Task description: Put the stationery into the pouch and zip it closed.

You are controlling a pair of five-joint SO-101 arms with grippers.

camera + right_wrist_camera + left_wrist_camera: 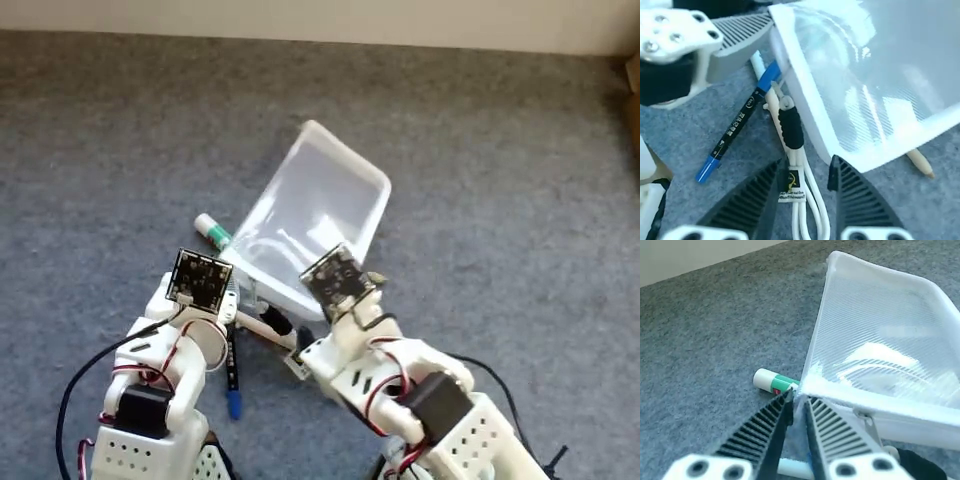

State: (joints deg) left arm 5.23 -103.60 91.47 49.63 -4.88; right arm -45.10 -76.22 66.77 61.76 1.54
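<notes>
Left claw (796,399) pinched on a pouch corner, right claw (807,162) open and empty over the loose bits

The translucent white zip pouch (880,325) has its near corner held up off the grey felt-like surface (480,130) between the two arms. The left claw is almost fully closed on its near corner, just beside the green-and-white glue stick (771,381). The right claw hangs partly open over a white looped cord with a black sleeve (790,127); can't tell if that cord is tied to the zip. The black marker with a blue cap (735,127) lies right beside the cord. My take: hold the pinch firm so the mouth doesn't slide. Then centre the right claw on the marker alone, across its barrel, or it'll snag the cord too. A thin wooden pencil (919,162) pokes out at the pouch's edge.
</notes>
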